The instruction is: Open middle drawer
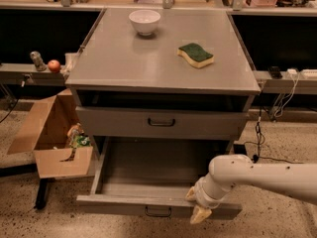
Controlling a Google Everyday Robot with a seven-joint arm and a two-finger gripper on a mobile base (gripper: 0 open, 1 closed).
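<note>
Pulled-out middle drawer (pixel 148 175), end effector (pixel 197 206) at its front edge, top drawer (pixel 161 123) above nearly shut

Cabinet top (pixel 124 63), bowl (pixel 144 21), sponge (pixel 196 55), claw (pixel 198 207) at drawer (pixel 124 204)

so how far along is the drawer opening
Done: the open drawer, below the upper drawer that sits nearly flush, is pulled well out, with its inside showing. In hand: the pincer is at the open drawer's front panel, right of its handle. Left: little, probably just letting go and backing away. Whether another drawer hides beneath cannot be seen.
</note>
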